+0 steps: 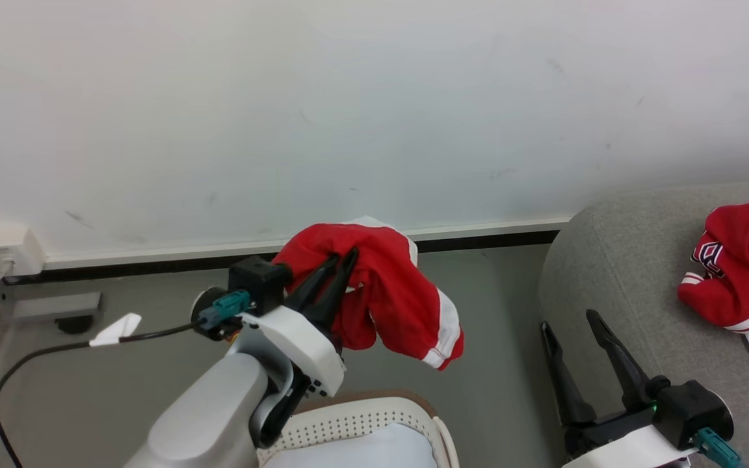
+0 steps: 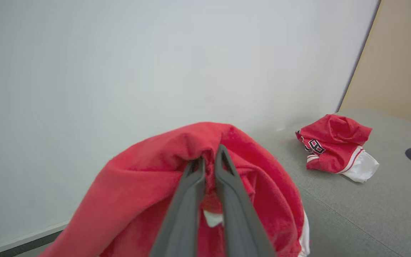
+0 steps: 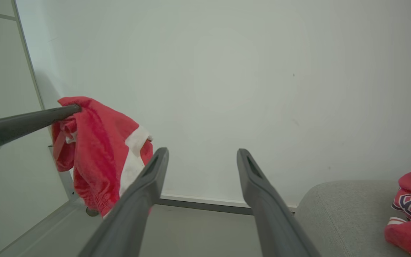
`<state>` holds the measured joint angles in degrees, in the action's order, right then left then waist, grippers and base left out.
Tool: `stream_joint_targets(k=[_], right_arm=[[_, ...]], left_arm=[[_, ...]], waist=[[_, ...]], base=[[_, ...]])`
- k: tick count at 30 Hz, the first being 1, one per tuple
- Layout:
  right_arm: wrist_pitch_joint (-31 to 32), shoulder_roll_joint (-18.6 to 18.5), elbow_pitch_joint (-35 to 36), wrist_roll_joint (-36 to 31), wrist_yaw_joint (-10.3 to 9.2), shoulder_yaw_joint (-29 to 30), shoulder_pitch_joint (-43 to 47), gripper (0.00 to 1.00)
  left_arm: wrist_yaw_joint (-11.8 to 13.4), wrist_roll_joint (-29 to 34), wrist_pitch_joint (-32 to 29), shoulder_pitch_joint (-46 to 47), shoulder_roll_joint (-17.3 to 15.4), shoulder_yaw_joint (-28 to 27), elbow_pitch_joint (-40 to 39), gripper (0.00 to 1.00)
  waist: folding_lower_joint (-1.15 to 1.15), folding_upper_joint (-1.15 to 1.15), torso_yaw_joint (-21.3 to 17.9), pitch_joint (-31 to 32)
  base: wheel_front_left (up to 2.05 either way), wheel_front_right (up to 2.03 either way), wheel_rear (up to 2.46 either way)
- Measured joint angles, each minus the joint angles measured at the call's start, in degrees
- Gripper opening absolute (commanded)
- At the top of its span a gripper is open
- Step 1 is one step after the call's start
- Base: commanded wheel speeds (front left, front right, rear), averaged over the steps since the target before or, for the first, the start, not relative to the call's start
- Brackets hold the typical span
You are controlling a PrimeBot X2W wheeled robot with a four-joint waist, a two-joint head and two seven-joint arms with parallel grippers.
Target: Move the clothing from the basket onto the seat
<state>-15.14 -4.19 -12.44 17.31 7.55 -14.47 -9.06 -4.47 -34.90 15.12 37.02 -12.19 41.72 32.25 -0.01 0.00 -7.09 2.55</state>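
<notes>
Against the white wall my left gripper clamps the red-and-white garment, grey couch to its right; right gripper gapes.

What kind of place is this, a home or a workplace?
Probably a plain indoor room arranged like a living area: a light-grey fabric couch, a white perforated laundry basket and a bare white wall. Home or lab, I cannot tell.

Bright, even light; wrist foregrounds seemingly blurred.
</notes>
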Motion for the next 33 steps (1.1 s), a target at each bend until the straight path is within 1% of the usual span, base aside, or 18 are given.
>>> stream_joint_targets(k=[2, 5, 10, 16, 24, 28, 33], right_arm=[[0.00, 0.04, -0.22, 0.12, 0.00, -0.43, 0.03, 1.00], [0.00, 0.12, -0.35, 0.35, 0.00, -1.23, 0.05, 1.00], [0.00, -0.05, -0.22, 0.37, 0.00, -1.81, 0.05, 1.00], [0.00, -0.76, -0.58, 0.58, 0.00, -4.68, -0.40, 1.00], [0.00, -3.09, -4.83, 1.30, 0.00, -12.76, -5.33, 1.00], [0.08, -4.11, -8.95, 2.64, 0.00, -17.06, -8.56, 1.00], [2.19, -5.24, -15.15, 4.42, 0.00, -21.90, -12.28, 1.00]], left_arm=[[1.01, 0.58, -0.01, 0.01, -0.41, -0.12, -2.31, 0.00], [1.88, 0.85, -0.80, -0.12, -0.88, 0.07, -5.67, 0.00], [2.77, 0.63, -2.29, -1.55, -1.27, 0.31, -9.94, 0.00], [3.33, 0.21, -3.01, -2.65, -1.54, 0.84, -12.34, 0.00], [3.22, 0.02, -3.21, -4.00, -0.24, 2.85, -13.04, 0.00], [2.72, 0.02, -3.38, -4.59, 0.47, 4.00, -12.99, 0.00], [2.37, -0.16, -3.78, -5.34, 1.03, 5.15, -13.15, 0.00]], waist=[[0.00, 0.00, 0.30, 0.32], [0.00, 0.00, 0.63, 0.62], [0.01, 0.00, 0.92, 0.67], [0.01, 0.00, 1.03, 0.47], [0.01, 0.00, 2.38, 0.22], [0.01, 0.00, 3.66, 0.41], [0.01, 0.00, 5.67, 0.83]], base=[[0.00, 0.00, 0.00], [0.00, 0.00, 0.00], [0.00, 0.00, 0.00], [0.00, 0.00, 0.00], [0.00, 0.00, 0.00], [0.00, 0.00, 0.00], [0.00, 0.00, 0.00]])
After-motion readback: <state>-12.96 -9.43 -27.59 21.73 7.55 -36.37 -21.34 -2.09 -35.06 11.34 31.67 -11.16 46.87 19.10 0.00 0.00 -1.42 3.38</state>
